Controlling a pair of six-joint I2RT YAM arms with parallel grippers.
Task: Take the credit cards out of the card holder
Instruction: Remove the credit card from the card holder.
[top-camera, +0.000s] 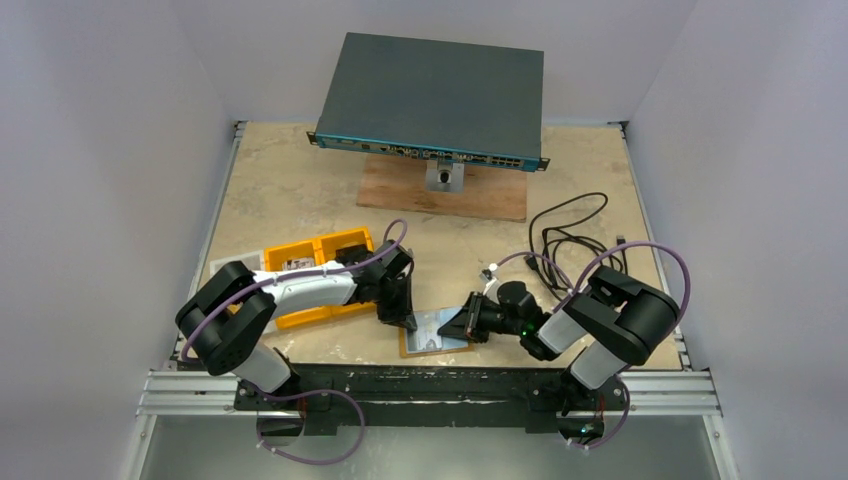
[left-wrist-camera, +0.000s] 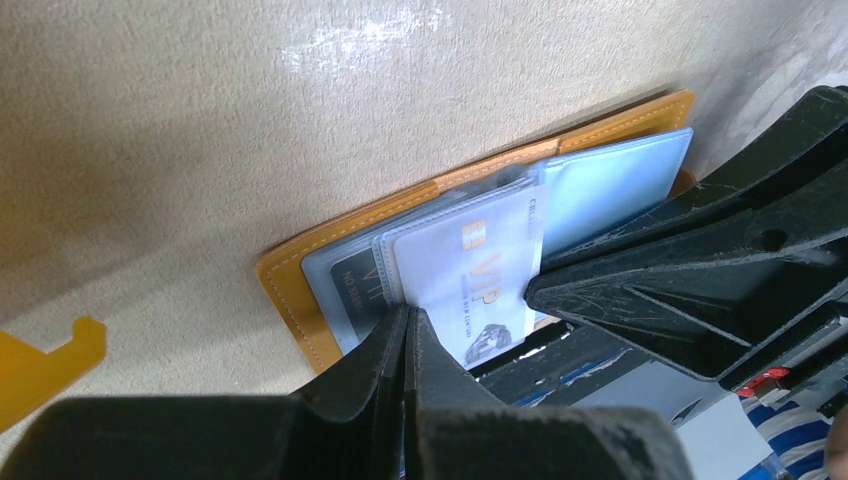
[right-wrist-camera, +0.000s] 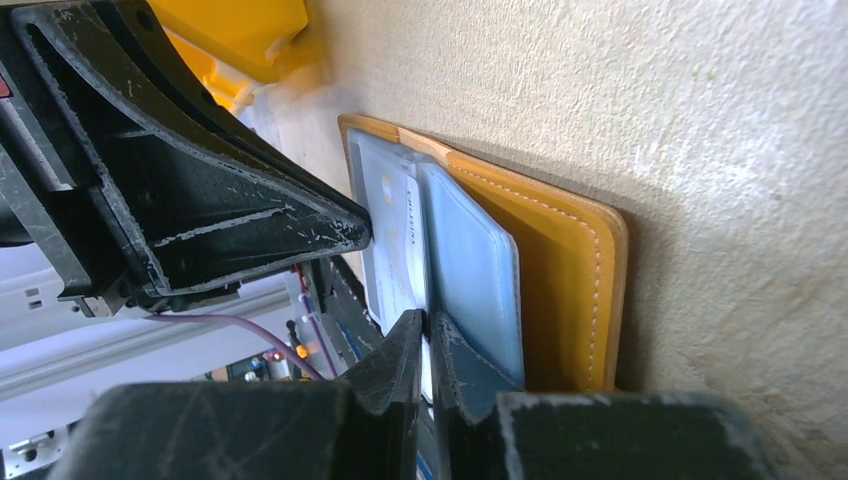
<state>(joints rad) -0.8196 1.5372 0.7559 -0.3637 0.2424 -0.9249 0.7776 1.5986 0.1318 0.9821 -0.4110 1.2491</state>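
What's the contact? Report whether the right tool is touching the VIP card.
Touching. The right wrist view shows the right tool closed on the VIP card, whose thin edge sits pinched between the two fingers.

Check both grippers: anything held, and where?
Right fingers seem pinched on the white VIP card, at the edge facing them. Left fingers are shut on nothing; their tips press on the card holder.

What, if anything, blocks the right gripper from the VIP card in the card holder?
Apparently nothing, so yes. The card holder lies open with the VIP card exposed, and the right gripper seems closed on its edge.
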